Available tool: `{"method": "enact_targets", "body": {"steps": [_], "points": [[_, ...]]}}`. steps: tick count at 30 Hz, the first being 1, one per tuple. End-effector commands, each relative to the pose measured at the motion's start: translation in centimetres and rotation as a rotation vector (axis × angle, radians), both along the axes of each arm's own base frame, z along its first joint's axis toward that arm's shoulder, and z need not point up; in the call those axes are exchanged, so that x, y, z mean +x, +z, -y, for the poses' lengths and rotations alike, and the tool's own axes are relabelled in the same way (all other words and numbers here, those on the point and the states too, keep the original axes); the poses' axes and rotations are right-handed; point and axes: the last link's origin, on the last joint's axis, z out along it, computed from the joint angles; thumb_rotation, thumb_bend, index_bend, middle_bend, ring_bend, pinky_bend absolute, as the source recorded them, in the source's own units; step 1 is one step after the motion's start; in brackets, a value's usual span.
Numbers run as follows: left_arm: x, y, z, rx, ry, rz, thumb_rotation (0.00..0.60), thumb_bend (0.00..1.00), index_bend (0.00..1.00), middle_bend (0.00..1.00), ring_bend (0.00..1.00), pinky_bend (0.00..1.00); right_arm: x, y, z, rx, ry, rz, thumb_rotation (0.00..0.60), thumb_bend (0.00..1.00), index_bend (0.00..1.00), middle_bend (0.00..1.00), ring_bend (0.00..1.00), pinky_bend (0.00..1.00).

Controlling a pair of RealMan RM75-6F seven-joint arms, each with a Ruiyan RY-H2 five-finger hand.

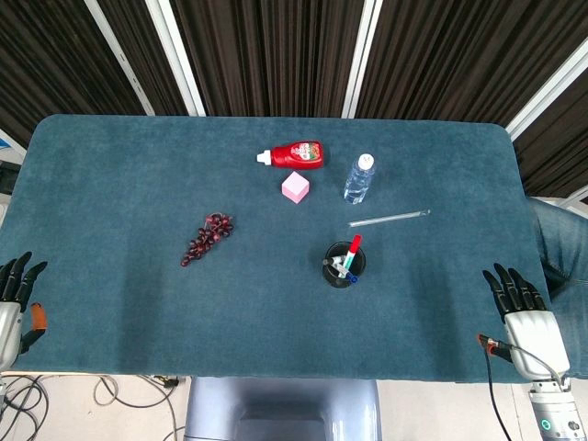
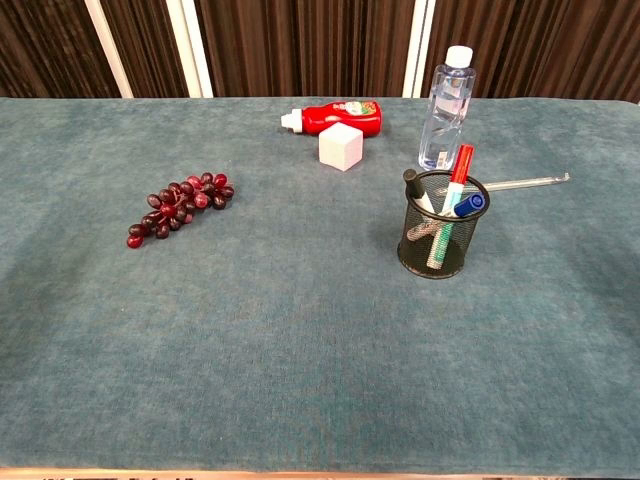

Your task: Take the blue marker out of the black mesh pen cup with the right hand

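The blue marker (image 2: 468, 203) stands tilted in the black mesh pen cup (image 2: 441, 240), beside a red-capped marker (image 2: 460, 163). Only the head view shows the hands: the right hand (image 1: 522, 310) lies at the bench (image 1: 119, 175) edge, well right of the cup, and the left hand (image 1: 16, 287) far left. Both have fingers released and spread, grasping nothing.

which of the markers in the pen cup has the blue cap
The blue marker, leaning at the black mesh pen cup's right rim; the red-capped marker stands taller beside it, and the black-capped marker leans left.
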Motion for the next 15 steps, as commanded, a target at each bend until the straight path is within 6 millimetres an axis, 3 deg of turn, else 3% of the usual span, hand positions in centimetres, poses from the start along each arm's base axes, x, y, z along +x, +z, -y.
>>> {"method": "enact_targets", "body": {"steps": [1,15], "points": [[-0.02,0.02,-0.01,0.0,0.002,0.0,0.6,0.71,0.11,0.0,0.0,0.08,-0.07,0.19,-0.02,-0.012,-0.011,0.008,0.6,0.16,0.0,0.0,0.0,0.17],[-0.11,0.1,-0.02,0.002,0.008,-0.002,0.6,0.71,0.11,0.0,0.0,0.08,-0.15,0.46,0.02,-0.017,-0.02,0.03,0.6,0.16,0.0,0.0,0.0,0.17]]}}
